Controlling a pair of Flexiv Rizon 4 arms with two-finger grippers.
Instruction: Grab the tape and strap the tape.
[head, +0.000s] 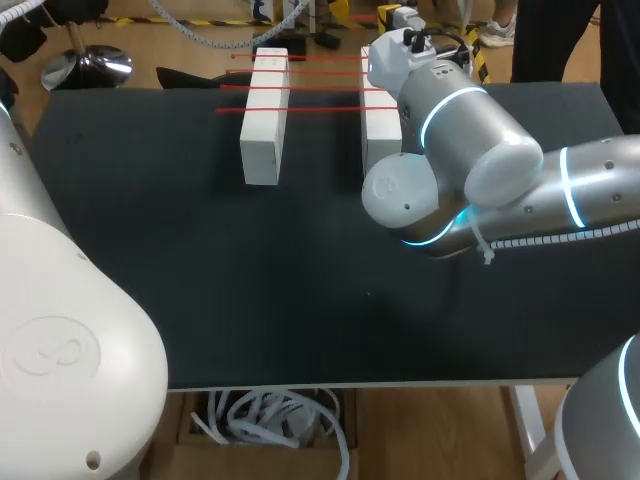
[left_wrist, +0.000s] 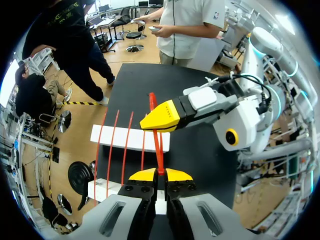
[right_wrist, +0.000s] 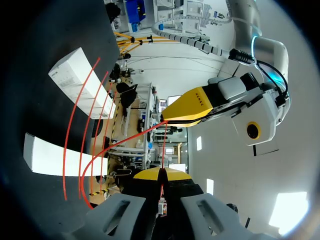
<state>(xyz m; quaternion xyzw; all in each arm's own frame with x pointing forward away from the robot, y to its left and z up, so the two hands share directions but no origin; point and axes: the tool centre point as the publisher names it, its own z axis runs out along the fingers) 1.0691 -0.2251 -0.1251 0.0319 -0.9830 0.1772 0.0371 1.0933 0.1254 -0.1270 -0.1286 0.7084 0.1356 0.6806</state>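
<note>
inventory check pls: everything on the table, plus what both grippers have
table: 1, black, carries everything below.
white blocks: 2, white, lying side by side but apart, toward the table's far end.
laid tape strips: 4, red, stretched across both blocks.
held tape strip: 1, red, running between the two grippers.
left arm: 1, white, at the near left corner.
right arm: 1, silver-grey, comes in from the right and covers part of the right-hand block.
left gripper: 1, yellow tips, shut on the held tape strip.
right gripper: 1, yellow tips, shut on the same strip.
</note>
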